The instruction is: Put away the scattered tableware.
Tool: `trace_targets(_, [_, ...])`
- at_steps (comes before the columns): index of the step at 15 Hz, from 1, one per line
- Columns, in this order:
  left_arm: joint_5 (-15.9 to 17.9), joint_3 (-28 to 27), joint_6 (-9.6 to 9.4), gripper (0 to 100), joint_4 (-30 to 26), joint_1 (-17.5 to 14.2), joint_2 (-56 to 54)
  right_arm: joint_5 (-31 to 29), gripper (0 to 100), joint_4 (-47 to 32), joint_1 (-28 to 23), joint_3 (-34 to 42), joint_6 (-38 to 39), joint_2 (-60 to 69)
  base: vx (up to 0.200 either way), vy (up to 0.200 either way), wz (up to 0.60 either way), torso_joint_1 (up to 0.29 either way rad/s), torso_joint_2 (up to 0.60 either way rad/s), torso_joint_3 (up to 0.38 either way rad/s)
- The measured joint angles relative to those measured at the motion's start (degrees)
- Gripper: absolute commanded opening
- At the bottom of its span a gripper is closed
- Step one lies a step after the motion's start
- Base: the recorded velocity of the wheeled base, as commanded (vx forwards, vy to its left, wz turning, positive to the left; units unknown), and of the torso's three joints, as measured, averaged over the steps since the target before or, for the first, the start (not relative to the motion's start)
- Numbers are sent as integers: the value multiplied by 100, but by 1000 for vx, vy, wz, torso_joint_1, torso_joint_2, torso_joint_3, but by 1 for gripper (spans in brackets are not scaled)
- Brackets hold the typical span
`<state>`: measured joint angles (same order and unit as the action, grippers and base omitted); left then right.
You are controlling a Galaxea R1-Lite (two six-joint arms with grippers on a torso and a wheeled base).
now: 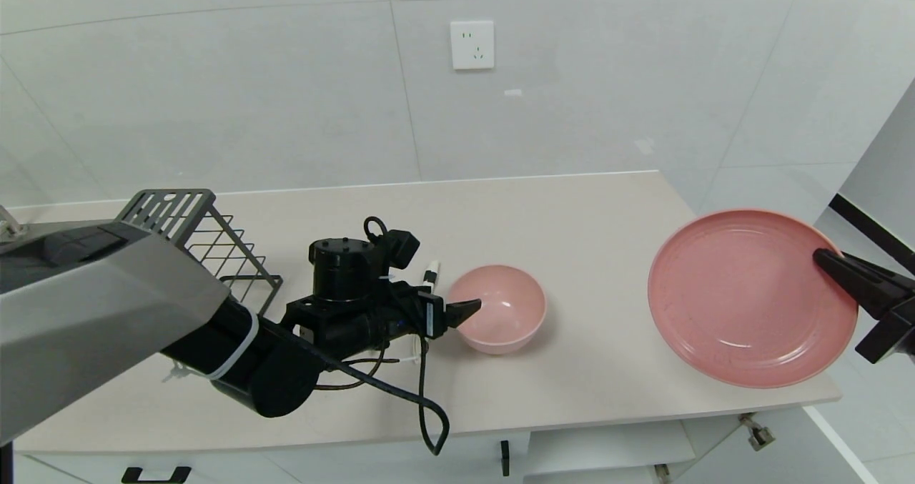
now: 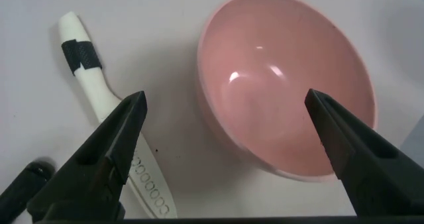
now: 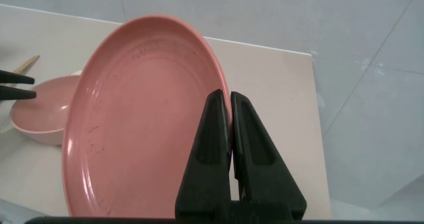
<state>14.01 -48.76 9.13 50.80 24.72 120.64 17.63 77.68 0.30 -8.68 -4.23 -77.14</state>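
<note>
Beige countertop [image 1: 572, 212] against a white tiled wall [image 1: 214, 98], carrying most of what follows. Next in size: grey wire rack [image 1: 207, 241] at the left end, standing on the top, partly hidden behind the left arm.

Then pink plate [image 1: 743, 298] over the right end, near the front corner, tilted up with its face toward the head camera. Can't tell whether its lower rim touches the top. Pinched at the right-hand rim by right gripper [image 1: 822, 259] — fingers pressed together on the rim, one on each face, clear in the right wrist view.

Pink bowl [image 1: 500, 309] upright on the counter, about mid-length, well apart from the plate, nothing in it. Left gripper [image 2: 225, 98] low at the bowl's left side, jaws spread wide, holding nothing. Bowl framed between the two fingers in the left wrist view; in the head view one fingertip past the bowl's left rim, over its inside, contact not resolvable.

White spoon [image 2: 89, 71] flat on the counter just beside the bowl on its left, between bowl and rack. Black band wrapped near the handle end, which points toward the wall; part of its middle covered by a gripper finger.

Smallest — white wall socket [image 1: 472, 44] on the tiles, above and behind the bowl.
</note>
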Motion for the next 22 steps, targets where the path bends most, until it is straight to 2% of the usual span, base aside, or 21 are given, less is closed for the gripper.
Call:
trace_targets(16, [-46,-295,1,100,6,162,518,0,0,0,11,6,-26,-37,0,0,0,0,0,0])
trace_targets(17, [-46,-280,4,0,6,188,533,2,0,0,11,6,-30,-37,0,0,0,0,0,0])
trace_targets(20, [-46,-184,-5,0,29,206,571,0,0,0,11,4,-41,-34,0,0,0,0,0,0])
trace_targets(22, [-49,-143,-2,0,321,210,591,2,0,-2,11,4,-41,-33,0,0,0,0,0,0])
